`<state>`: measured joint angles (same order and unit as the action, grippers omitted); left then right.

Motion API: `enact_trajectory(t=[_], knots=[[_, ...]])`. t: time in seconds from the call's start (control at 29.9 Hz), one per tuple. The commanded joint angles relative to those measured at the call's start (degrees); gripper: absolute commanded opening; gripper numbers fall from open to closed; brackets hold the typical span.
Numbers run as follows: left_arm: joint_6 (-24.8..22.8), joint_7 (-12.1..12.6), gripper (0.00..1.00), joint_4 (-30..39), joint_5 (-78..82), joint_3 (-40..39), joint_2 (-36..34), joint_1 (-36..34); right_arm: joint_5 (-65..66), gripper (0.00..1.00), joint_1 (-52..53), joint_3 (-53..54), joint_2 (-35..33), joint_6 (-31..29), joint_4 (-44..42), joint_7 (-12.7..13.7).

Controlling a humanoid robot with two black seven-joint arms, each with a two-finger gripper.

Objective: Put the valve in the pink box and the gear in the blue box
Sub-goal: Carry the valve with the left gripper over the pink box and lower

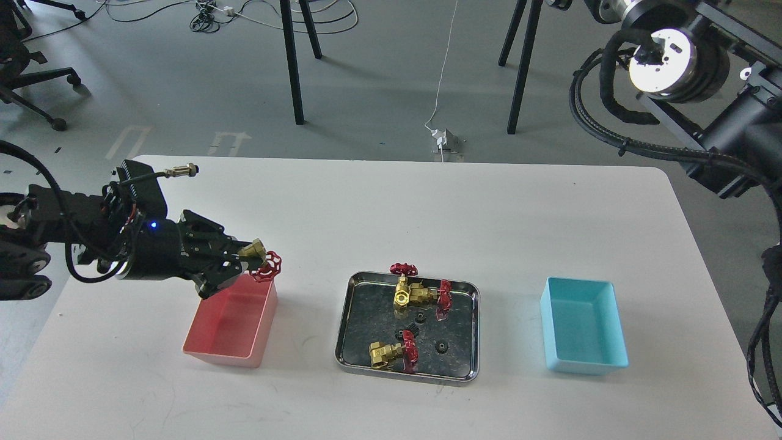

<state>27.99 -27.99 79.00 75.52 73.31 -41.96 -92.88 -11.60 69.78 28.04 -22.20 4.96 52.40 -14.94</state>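
Observation:
My left gripper (247,261) is shut on a brass valve (261,260) with a dark red handwheel and holds it in the air above the far right corner of the pink box (208,348). Three more valves lie in the steel tray (348,342): two together at the back (415,292) and one at the front (391,353). Three tiny black gears (439,346) lie between them on the tray floor. The blue box (602,360) stands to the right of the tray and looks empty. My right gripper is out of view above the top edge; only its arm shows.
The white table (427,208) carries the pink box, tray and blue box in a row. My right arm (727,116) hangs over the far right corner. Table legs, cables and a power strip (445,142) are on the floor behind.

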Motion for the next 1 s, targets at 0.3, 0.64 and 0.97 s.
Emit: enact_trajectory(t=[0.3, 0.64, 0.97], knots=[[0.0, 0.0, 0.08, -6.4, 3.5, -6.5, -4.1, 14.2, 0.0, 1.0, -4.6, 0.8, -0.7, 0.0, 0.6, -0.3], [0.0, 0.0, 0.1, -14.7, 3.7, -14.0, -2.0, 23.9, 0.0, 1.0, -6.2, 1.2, -0.9, 0.0, 0.8, -0.4], [0.0, 0.0, 0.28, -16.2, 3.5, -14.2, -1.6, 24.7, 0.0, 1.0, -7.0, 1.3, -1.0, 0.0, 0.8, -0.5]])
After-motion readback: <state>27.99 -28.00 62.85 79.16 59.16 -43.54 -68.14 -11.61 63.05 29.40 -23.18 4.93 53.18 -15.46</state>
